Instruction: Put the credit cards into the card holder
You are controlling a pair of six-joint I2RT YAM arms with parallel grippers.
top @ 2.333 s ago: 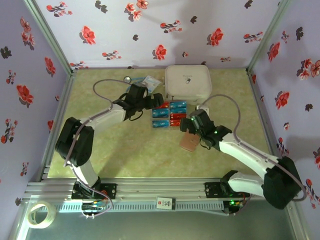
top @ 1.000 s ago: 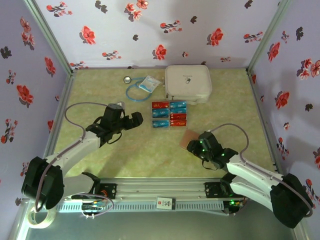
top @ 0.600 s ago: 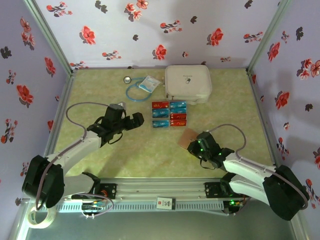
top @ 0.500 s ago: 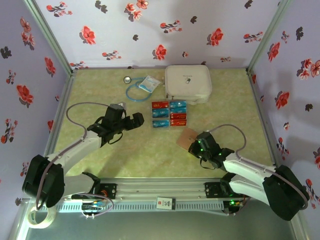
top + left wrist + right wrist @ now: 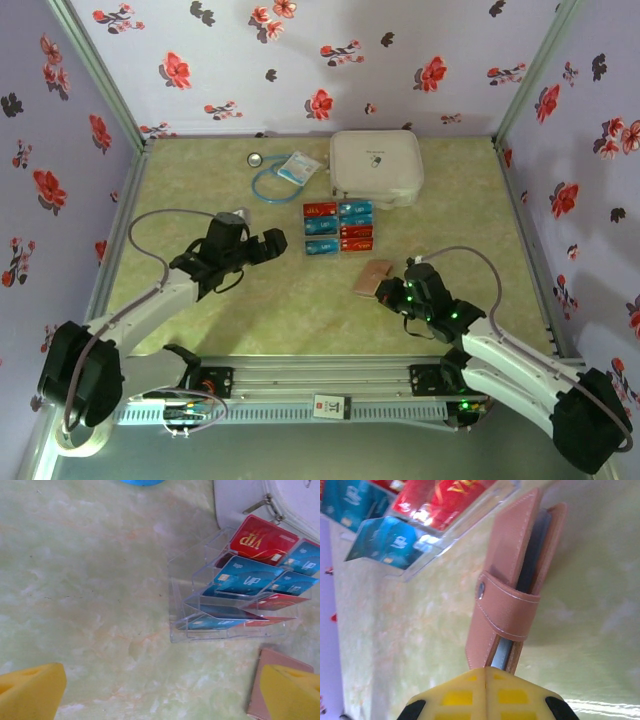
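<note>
Red and blue credit cards stand in a clear tiered rack in the middle of the table; their faces show in the left wrist view. The pinkish-brown card holder is tipped up on edge just in front of the rack. In the right wrist view it is strapped closed and seen edge-on. My right gripper is shut at its near end, apparently pinching one cover; the contact is hidden. My left gripper hangs open over bare table left of the rack, holding nothing.
A large white zip case sits behind the rack. A blue tube and a small packet lie at the back left. A roll of tape lies outside the table at the near left. Flowered walls close in three sides.
My right gripper has gone from wide open to shut at the card holder's near end, and the holder has tipped up and looks narrower from above. The left arm has moved away from the rack.
</note>
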